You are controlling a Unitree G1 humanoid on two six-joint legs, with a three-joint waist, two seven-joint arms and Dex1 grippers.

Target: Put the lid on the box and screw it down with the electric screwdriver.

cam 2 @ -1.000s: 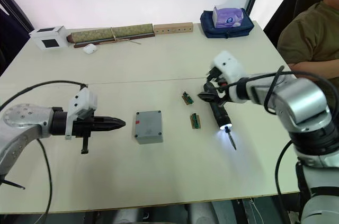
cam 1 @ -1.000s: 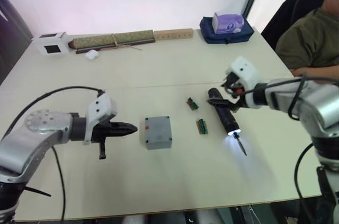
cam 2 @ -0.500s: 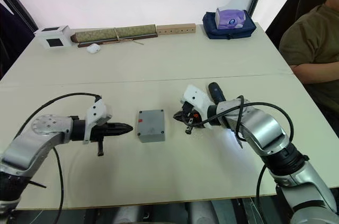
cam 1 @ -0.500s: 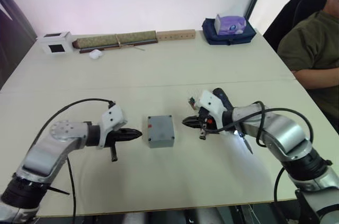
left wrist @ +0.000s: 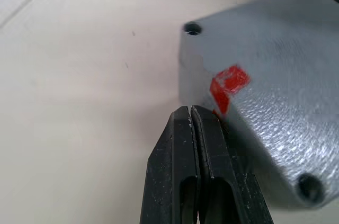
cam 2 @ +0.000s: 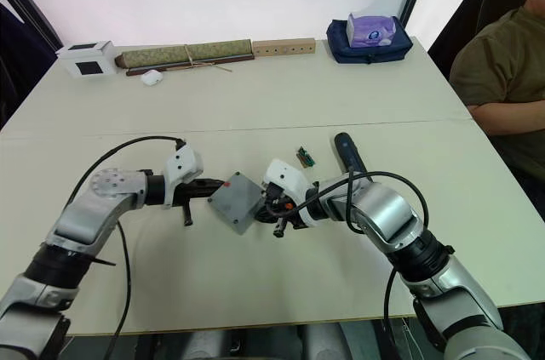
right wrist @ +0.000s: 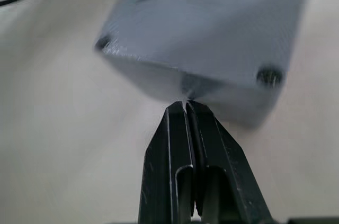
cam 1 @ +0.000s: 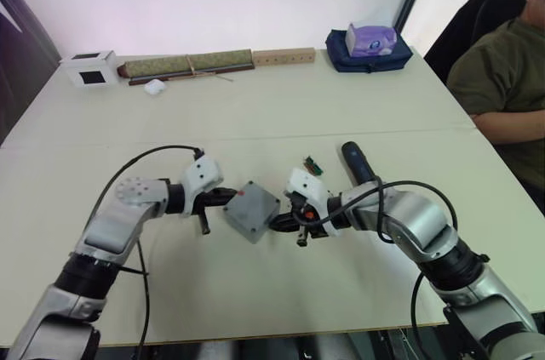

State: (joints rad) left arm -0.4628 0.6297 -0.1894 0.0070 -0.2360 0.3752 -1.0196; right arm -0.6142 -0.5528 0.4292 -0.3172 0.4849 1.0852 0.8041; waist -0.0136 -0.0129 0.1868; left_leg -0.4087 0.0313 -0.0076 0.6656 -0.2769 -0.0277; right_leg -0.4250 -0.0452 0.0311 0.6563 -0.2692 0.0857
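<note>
Both hands have been brought in against the box, which has been turned corner-on and tilted since half a second ago.

In the eye views, the box [cam 1: 252, 211] is seen near the middle of the surface [cam 1: 255, 122], with the lid [cam 2: 236, 200] on it, pressed between the left hand [cam 1: 232, 197] and the right hand [cam 1: 281, 222]. The screwdriver [cam 1: 356, 162] lies just beyond the right arm, and a small green part [cam 1: 312, 165] lies beside it. A seated person [cam 1: 502, 79] is seen at the far right. In the left wrist view, the left hand's fingers [left wrist: 186, 166] are pressed together with nothing between them, their tips touching the box side just under the lid's red mark [left wrist: 229, 82]. In the right wrist view, the right hand's fingers [right wrist: 177, 150] are likewise closed together on nothing, their tips touching the side of the box between two corners.
</note>
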